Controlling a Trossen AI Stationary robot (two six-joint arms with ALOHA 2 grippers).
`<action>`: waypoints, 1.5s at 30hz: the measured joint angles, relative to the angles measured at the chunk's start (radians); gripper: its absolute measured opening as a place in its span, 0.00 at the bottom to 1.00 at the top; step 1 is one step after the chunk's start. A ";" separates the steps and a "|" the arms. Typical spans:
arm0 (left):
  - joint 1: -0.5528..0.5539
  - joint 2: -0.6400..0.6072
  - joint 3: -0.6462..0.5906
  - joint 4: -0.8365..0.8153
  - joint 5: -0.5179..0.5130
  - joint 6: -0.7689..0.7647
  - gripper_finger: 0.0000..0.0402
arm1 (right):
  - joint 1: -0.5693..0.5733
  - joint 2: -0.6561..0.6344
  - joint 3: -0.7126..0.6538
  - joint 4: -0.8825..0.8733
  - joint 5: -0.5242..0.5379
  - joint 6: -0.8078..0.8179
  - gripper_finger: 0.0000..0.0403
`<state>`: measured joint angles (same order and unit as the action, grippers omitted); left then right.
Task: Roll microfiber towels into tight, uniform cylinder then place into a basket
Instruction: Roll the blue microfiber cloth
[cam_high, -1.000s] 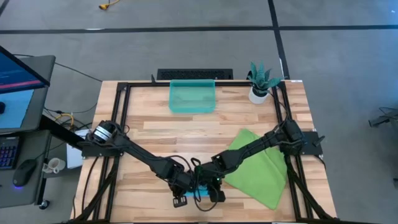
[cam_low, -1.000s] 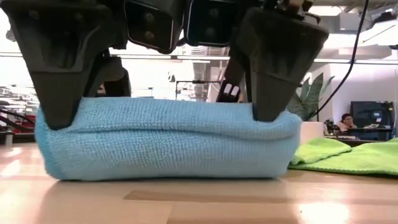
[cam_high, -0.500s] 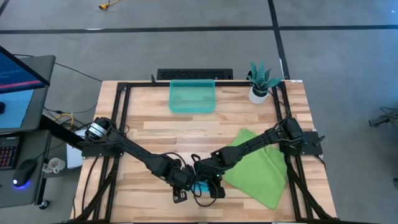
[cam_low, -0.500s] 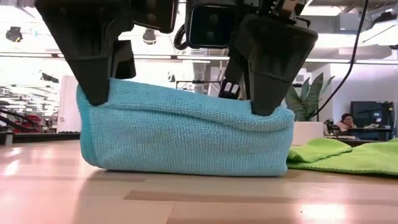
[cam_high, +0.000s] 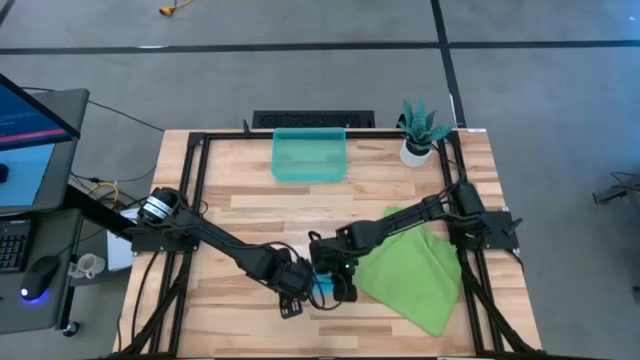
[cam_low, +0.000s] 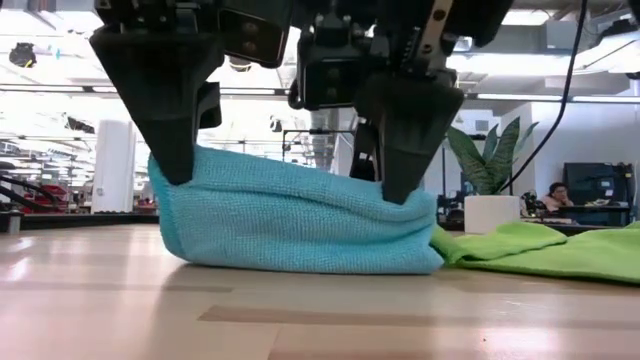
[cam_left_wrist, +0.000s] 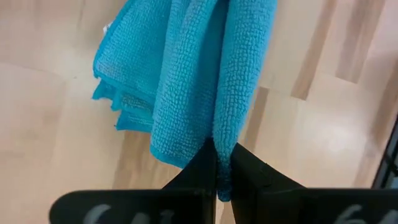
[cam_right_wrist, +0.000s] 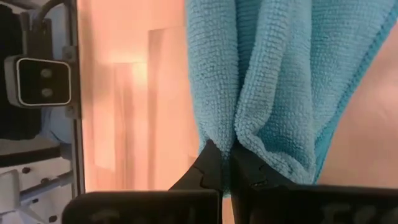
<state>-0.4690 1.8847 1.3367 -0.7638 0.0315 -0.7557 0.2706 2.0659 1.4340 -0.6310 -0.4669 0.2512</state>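
The wooden table (cam_high: 250, 215) holds the big green towel (cam_high: 410, 275), lying flat and not rolled yet by the right side, and the basket (cam_high: 309, 155) at the far edge, which looks to have nothing in it. Near the front, the blue towel (cam_low: 300, 220) sits bunched in a thick, loose roll, though its exact shape is hard to tell. The left gripper (cam_left_wrist: 217, 177) and right gripper (cam_right_wrist: 225, 171) are each pinched tight on one end of it, so both towels have yet to go into the basket.

Basket (cam_high: 309, 156) at table's (cam_high: 250, 215) far edge, pot (cam_high: 414, 152) beside it.
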 joint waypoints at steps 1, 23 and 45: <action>0.000 0.000 0.000 -0.007 -0.011 0.005 0.02 | -0.005 0.000 0.000 -0.009 0.002 -0.001 0.05; 0.104 0.001 0.002 -0.066 0.028 0.187 0.02 | 0.000 -0.041 -0.097 0.113 -0.013 0.082 0.05; 0.105 0.000 -0.003 -0.139 -0.023 0.192 0.02 | 0.020 -0.051 -0.104 0.035 -0.021 0.063 0.38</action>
<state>-0.3645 1.8843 1.3332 -0.9024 0.0087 -0.5640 0.2905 2.0147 1.3296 -0.5956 -0.4878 0.3142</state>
